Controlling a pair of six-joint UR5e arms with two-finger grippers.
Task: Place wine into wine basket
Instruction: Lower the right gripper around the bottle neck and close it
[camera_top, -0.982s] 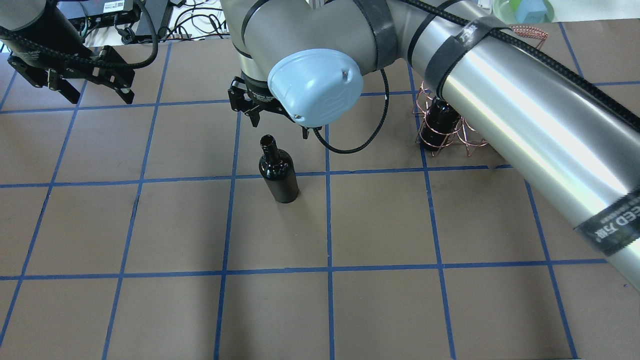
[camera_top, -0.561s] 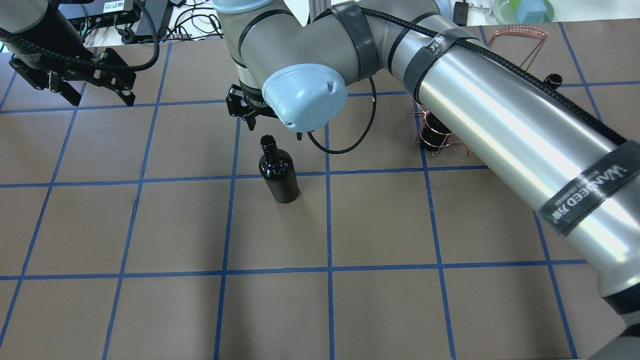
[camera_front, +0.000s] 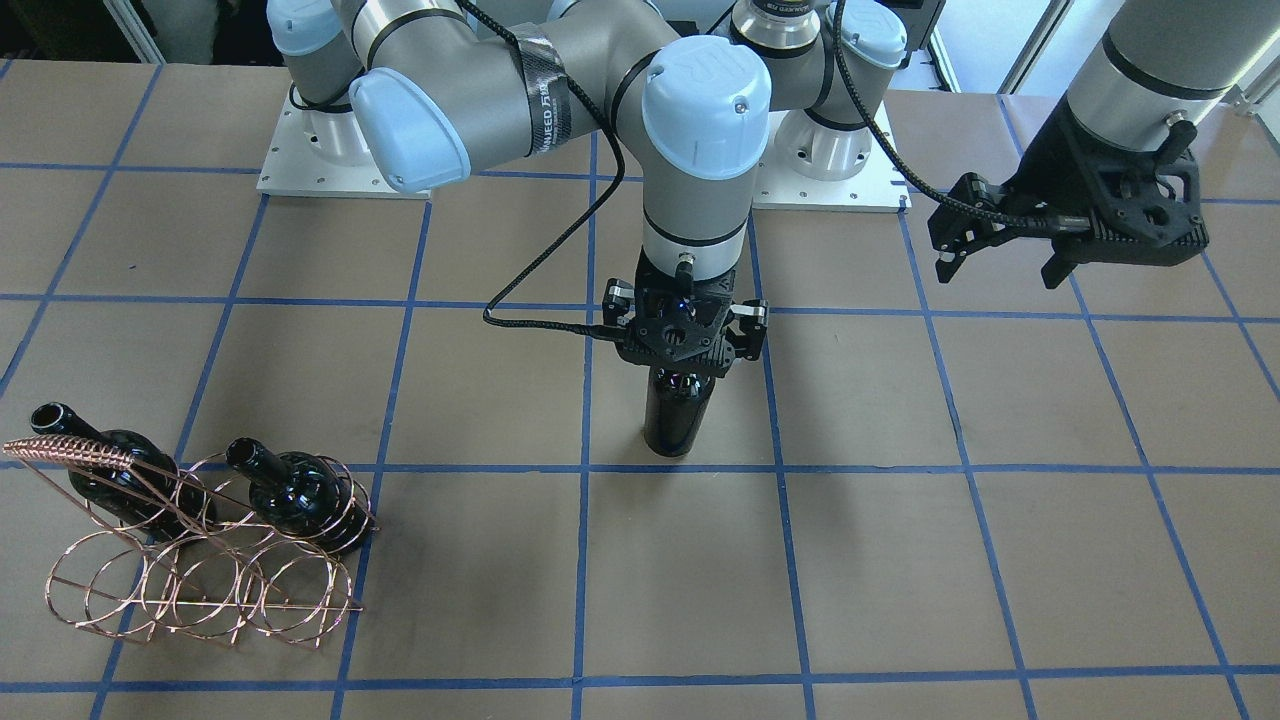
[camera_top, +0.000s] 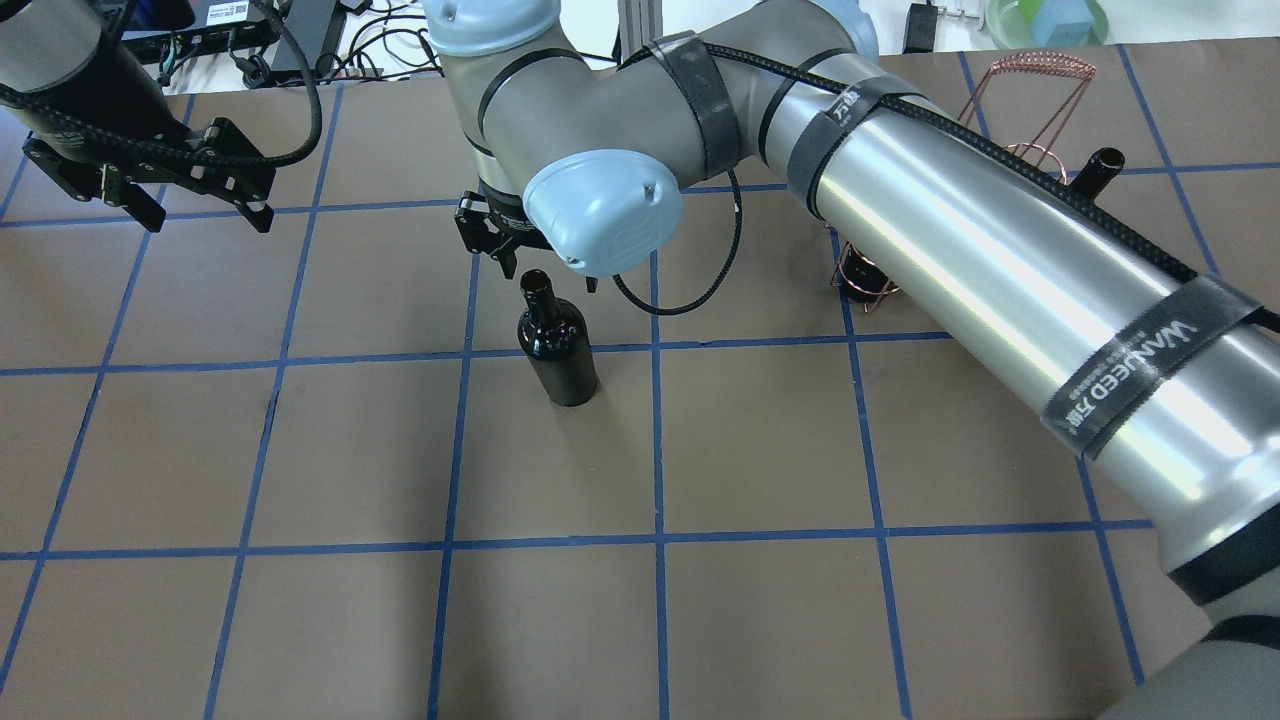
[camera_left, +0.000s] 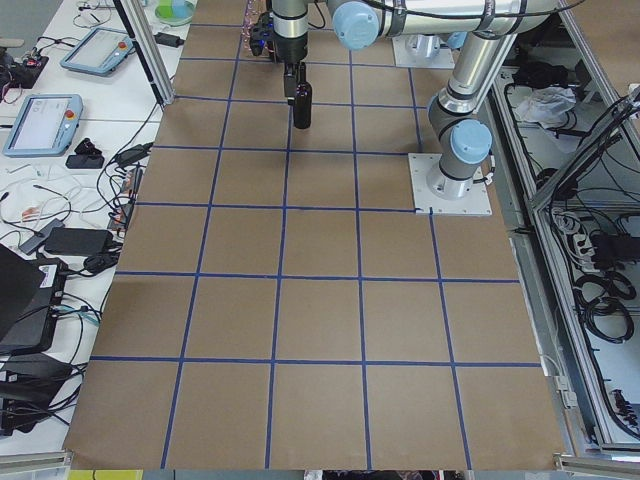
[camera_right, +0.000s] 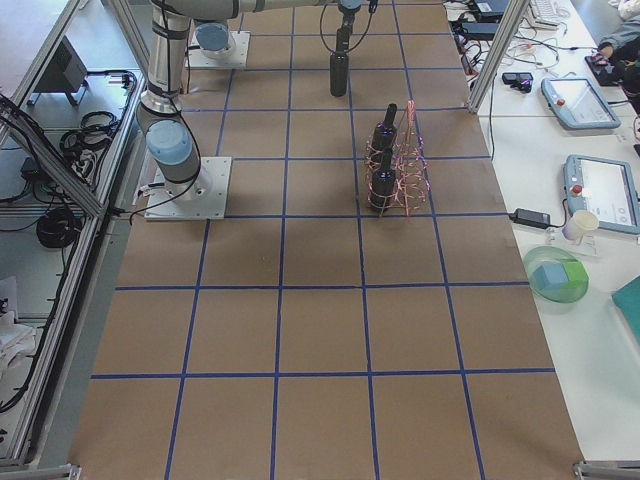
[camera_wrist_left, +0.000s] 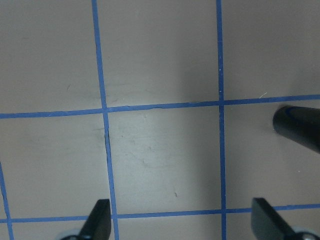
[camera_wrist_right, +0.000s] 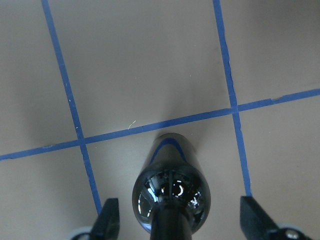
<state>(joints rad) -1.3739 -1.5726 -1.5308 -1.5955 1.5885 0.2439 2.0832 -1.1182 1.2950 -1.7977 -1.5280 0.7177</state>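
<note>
hovering straight over the glossy near-black glass wine bottle (camera_front: 678, 420), the right gripper (camera_wrist_right: 182, 220) has its two fingers spread wide, one on each side of the long neck, with a clear gap on both sides. the bottle stands upright on the brown paper-covered table (camera_front: 900, 560), beside a crossing of the blue tape lines (camera_front: 585, 560) and well apart from the copper thin-wire wine basket (camera_front: 200, 575). a second dark bottle (camera_front: 300, 495) and a third dark bottle (camera_front: 120, 475) lie tilted in the basket's loops, necks poking out. the left gripper (camera_front: 1000, 268) hangs above bare table off to the robot's left, fingers likewise spread, holding nothing.
</note>
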